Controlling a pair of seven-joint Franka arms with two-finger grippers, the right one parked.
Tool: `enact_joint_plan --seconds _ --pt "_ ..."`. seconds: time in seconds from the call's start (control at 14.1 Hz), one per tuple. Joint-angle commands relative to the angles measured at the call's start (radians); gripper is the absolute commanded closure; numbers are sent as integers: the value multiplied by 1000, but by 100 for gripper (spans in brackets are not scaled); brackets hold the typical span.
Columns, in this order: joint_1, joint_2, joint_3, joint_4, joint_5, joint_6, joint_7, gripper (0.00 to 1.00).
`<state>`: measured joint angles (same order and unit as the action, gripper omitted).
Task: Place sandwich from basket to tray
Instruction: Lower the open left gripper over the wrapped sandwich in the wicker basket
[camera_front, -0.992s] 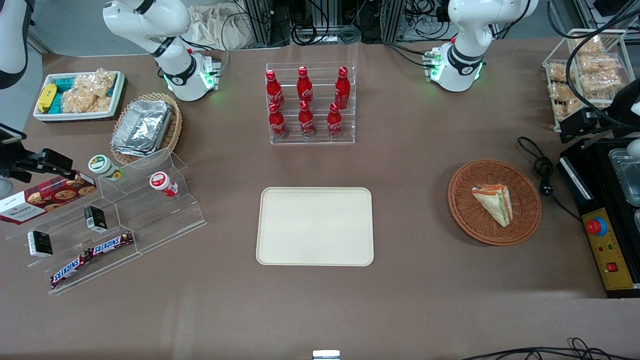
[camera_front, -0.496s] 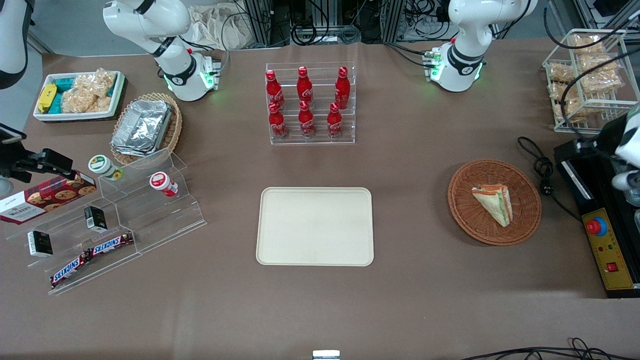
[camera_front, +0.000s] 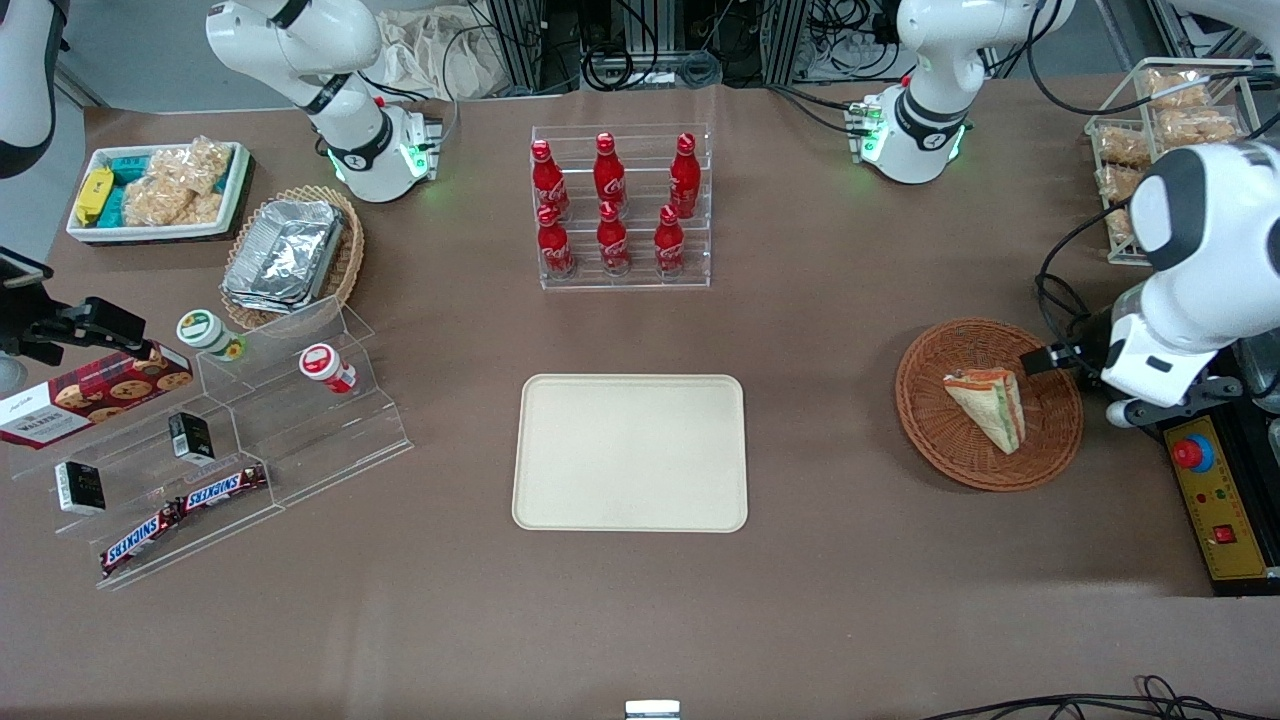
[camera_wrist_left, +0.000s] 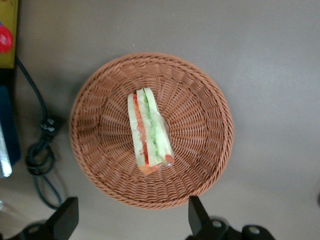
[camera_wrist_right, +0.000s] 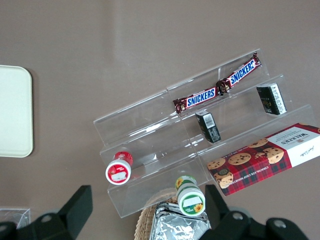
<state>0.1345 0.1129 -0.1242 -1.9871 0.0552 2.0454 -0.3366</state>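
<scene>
Across the brown table, seen from the front, we find first the white bin of snack packets (camera_front: 158, 190) and the tan basket with a foil container (camera_front: 290, 255) at the parked arm's end, with the clear stepped display (camera_front: 240, 430) of Snickers bars (camera_front: 185, 505) nearer the camera. At mid-table we see the rack of red cola bottles (camera_front: 615, 205), and nearer the camera than it the cream tray (camera_front: 630, 452), bare. Toward the working arm's end we see the reddish-brown basket (camera_front: 925, 420), well apart from the tray, with the sandwich (camera_front: 988, 405) lying in it, its filling edge turned up. The left gripper (camera_wrist_left: 132, 220) hangs above the basket's edge, apart from the sandwich. In the wrist view we see its two dark fingers (camera_wrist_left: 66, 220) spread wide, holding nothing, with the basket and sandwich between and past them. A black cable (camera_front: 1075, 320) lies just beside the basket.
</scene>
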Motion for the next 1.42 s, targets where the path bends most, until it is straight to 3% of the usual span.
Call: enact_joint_plan --seconds 0.0,0.28,0.64,1.35 --pt "2 37 -3 -90 -2 175 -123 2" --pt "2 128 -3 -93 1 267 -240 2" --pt "7 152 6 -182 3 432 -286 2" --pt "14 156 21 -190 9 470 -291 2"
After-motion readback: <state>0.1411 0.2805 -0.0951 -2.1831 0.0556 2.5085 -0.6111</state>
